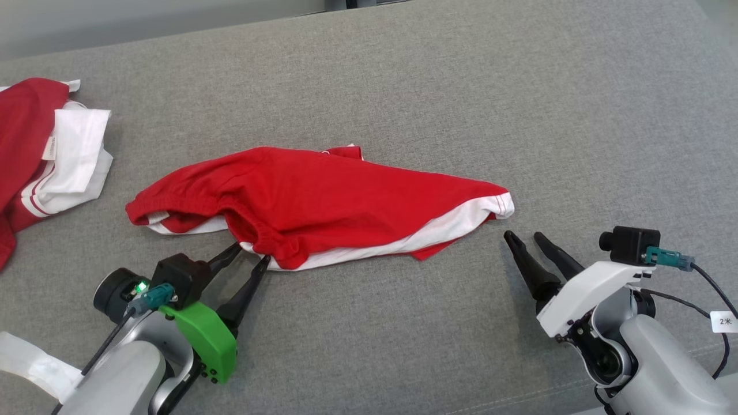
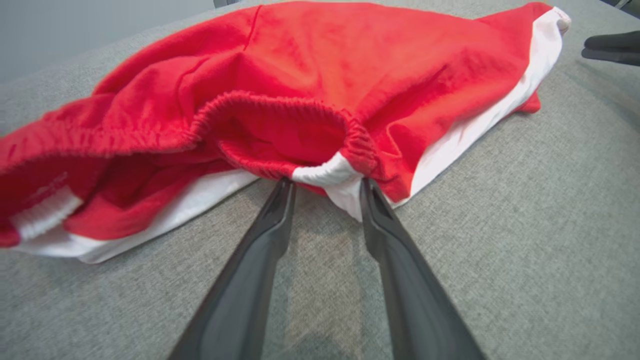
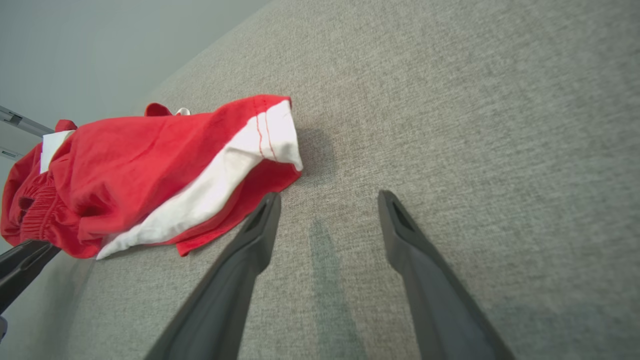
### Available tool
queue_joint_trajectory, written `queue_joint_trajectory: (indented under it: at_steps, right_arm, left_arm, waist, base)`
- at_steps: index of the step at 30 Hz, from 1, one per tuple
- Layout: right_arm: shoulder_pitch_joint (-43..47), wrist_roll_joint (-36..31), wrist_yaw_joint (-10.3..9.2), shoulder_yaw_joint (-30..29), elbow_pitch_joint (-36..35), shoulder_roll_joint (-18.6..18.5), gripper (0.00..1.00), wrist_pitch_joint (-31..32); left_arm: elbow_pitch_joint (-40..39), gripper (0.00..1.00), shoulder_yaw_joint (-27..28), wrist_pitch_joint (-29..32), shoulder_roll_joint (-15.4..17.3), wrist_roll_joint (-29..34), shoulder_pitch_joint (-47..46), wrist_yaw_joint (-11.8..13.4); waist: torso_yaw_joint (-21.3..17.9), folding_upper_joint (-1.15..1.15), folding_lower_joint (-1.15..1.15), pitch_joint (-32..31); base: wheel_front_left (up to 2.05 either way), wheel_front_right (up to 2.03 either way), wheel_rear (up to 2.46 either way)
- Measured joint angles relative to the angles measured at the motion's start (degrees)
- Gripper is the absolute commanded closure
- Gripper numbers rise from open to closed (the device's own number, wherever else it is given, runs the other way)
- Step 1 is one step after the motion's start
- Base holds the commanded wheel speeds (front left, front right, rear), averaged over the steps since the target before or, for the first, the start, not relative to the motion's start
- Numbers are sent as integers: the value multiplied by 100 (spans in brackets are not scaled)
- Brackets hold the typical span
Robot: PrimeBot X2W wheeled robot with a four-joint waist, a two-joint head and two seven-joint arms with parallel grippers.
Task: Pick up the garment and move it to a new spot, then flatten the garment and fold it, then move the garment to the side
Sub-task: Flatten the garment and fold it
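The garment [image 1: 323, 202] is a pair of red shorts with white side stripes, lying crumpled in the middle of the grey fabric surface [image 1: 461, 86]. My left gripper [image 1: 253, 252] is open at the garment's near edge. In the left wrist view the gripper [image 2: 326, 186] has its two fingertips on either side of a white bit of the elastic waistband [image 2: 325, 172], touching the cloth without pinching it. My right gripper [image 1: 523, 235] is open and holds nothing, just right of the white-trimmed leg hem [image 3: 270, 135]. In the right wrist view that gripper [image 3: 327, 197] hovers over bare surface.
A second pile of red and white clothing [image 1: 40, 155] lies at the far left edge of the surface. A dark cable with a white tag [image 1: 723, 321] hangs by my right arm. Open grey surface stretches behind and to the right of the garment.
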Motion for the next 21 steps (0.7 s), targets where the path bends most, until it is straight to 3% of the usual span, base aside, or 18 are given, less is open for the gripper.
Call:
queue_joint_trajectory:
  at_steps: [10,12,15,17,20,21]
  right_arm:
    - [-1,0,2,53,67,14,0,0]
    - [-1,0,27,65,76,26,0,-1]
    - [-2,0,44,79,81,35,0,-2]
    - [-3,-1,44,99,90,38,0,-9]
    - [-5,-5,45,114,108,41,0,-10]
    - [-7,-8,45,121,114,41,0,-29]
  left_arm:
    - [196,43,75,-9,-97,-54,-175,0]
    - [227,53,92,-8,-169,-122,-197,0]
    - [304,58,100,4,-208,-144,-226,1]
    - [397,67,122,10,-224,-231,-248,1]
    - [516,85,162,54,-269,-279,-282,9]
    - [554,96,176,55,-297,-283,-297,9]
  waist:
    - [-57,0,0,-24]
    - [-68,0,0,-21]
    - [-81,0,0,-15]
    - [-96,0,0,-8]
    - [-120,0,0,6]
    - [-128,0,0,12]
  base:
    - [0,0,0]
    - [0,0,0]
    - [0,0,0]
    - [0,0,0]
    - [0,0,0]
    - [0,0,0]
